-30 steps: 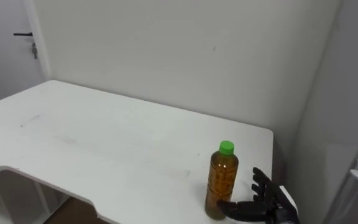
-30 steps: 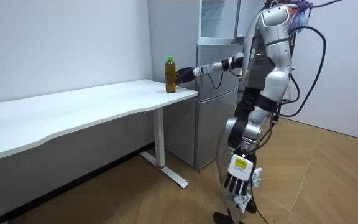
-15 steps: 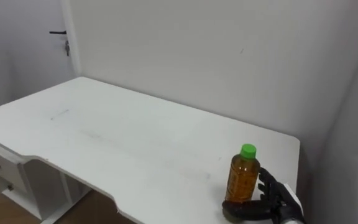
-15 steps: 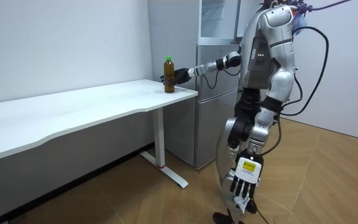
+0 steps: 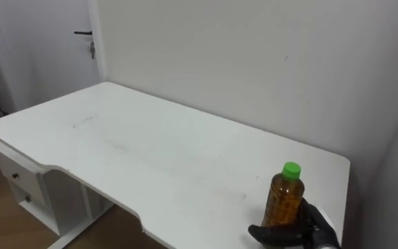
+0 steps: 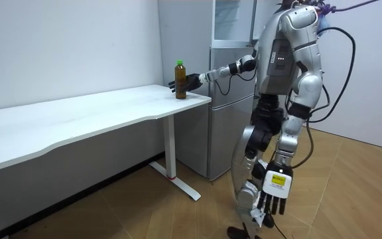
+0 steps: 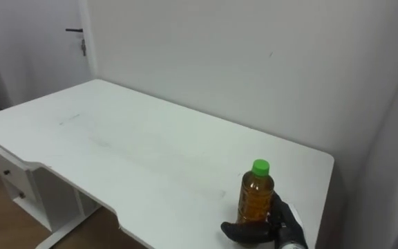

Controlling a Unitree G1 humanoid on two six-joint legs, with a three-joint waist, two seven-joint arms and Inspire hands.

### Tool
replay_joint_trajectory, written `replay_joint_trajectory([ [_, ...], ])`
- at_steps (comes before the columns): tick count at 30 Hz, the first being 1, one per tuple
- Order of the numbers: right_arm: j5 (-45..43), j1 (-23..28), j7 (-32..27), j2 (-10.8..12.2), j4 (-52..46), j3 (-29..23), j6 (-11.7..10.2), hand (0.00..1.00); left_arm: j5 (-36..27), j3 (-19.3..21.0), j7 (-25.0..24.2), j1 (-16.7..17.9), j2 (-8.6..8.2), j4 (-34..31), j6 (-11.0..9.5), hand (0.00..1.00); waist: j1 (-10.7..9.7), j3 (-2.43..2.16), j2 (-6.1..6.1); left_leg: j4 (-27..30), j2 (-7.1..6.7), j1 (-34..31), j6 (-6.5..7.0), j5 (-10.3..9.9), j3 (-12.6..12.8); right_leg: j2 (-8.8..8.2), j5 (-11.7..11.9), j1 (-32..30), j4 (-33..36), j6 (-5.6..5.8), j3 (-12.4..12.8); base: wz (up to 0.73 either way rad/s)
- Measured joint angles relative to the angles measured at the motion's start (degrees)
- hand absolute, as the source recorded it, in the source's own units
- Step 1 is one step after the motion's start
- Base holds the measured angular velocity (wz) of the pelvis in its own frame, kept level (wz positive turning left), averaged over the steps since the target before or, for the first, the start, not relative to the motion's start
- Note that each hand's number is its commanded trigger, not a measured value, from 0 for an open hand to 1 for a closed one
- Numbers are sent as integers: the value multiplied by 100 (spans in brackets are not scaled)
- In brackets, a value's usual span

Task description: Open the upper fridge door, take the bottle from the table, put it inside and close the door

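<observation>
A clear bottle (image 5: 285,202) of amber drink with a green cap stands upright near the right end of the white table (image 5: 150,149), close to its front edge. My right hand (image 5: 318,232) comes in from the lower right and is open around the bottle's lower part, thumb curled across the front and fingers behind it. In the room view I stand at the table's end beside the fridge (image 6: 225,99), right arm stretched out to the bottle (image 6: 180,80). My left hand (image 6: 270,198) hangs by my leg with relaxed fingers.
The fridge's upper compartment (image 6: 234,20) rises behind my shoulder. The table (image 6: 78,116) runs long to the room view's left against a white wall. A drawer unit (image 5: 19,187) hangs under its far end, and a door (image 5: 47,41) stands in the back corner.
My right hand's fingers were spread beside the bottle and have moved in behind it. The eye view has shifted, the camera's own move. My left arm has shifted a little at my side.
</observation>
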Motion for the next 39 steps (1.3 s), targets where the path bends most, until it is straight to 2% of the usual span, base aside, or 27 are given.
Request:
replay_joint_trajectory([
  [8, 166, 0, -44, -46, 0, 0, -1, 0, -1, 1, -1, 98, 0, -85, -2, 0, 2, 5, 25, 4, -22, -11, 24, 16, 5, -40, -7, -6, 52, 13, -74, 3],
  [9, 229, -1, -55, -45, 0, 0, -4, 20, -4, -8, -1, 98, 1, -96, -10, 0, 2, 6, 30, 4, -22, -12, 24, 17, 4, -40, -6, -6, 54, 13, -81, 0],
  [10, 316, -1, -91, -45, 0, 0, -20, 76, -4, -18, -1, 98, 1, -103, -20, 0, 2, 5, 32, 3, -21, -12, 25, 18, 4, -41, -6, -5, 58, 13, -97, 0],
  [11, 357, -1, -104, -45, 0, 0, -33, 96, -4, -23, -1, 98, 1, -104, -28, 0, 2, 5, 35, 3, -21, -14, 25, 19, 4, -41, -6, -4, 58, 13, -116, 0],
  [12, 383, -1, -125, -45, 0, 0, -51, 100, -7, -42, 0, 98, 1, -107, -36, 0, 2, 8, 40, 4, -20, -20, 26, 21, 4, -41, -6, -3, 58, 13, -158, 3],
  [15, 443, -1, -223, -46, 3, -5, -102, 100, -10, -116, 4, 104, 0, -134, -44, 0, 0, 17, 59, 40, -16, -50, 26, 22, 4, -42, -6, -2, 59, 13, -216, 4],
  [18, 613, 0, -220, -36, 18, 12, -111, 100, -14, -186, 5, 105, 0, -219, -61, 0, 60, 47, 112, 51, -12, -46, 26, 22, 13, -43, -6, 6, 59, 13, -214, 2],
  [23, 951, -1, -141, -9, 48, 11, -150, 100, -16, -195, -5, 146, -11, -232, -142, 0, 103, 48, 171, 85, -8, -45, 26, 21, 3, -47, -6, 33, 59, 13, -220, 1],
  [27, 1272, 6, -93, 32, 58, 22, -142, 100, -61, -214, 10, 165, -26, -232, -165, 0, 102, 74, 245, 93, -10, -51, 26, 21, 2, -50, -6, 39, 59, 13, -225, 1],
  [31, 1475, 17, -67, 120, 57, 25, -141, 100, -56, -237, 21, 176, -32, -231, -177, 0, 95, 38, 314, 90, -8, -51, 26, 21, 3, -56, -6, 35, 61, 13, -224, 0],
  [39, 1468, 35, -104, 138, -232, 73, -141, 100, 3, -229, 123, 171, -32, -198, -245, 0, 93, 22, 339, 59, -8, -46, 25, 23, 19, -39, -6, -5, 52, 13, -152, -1],
])
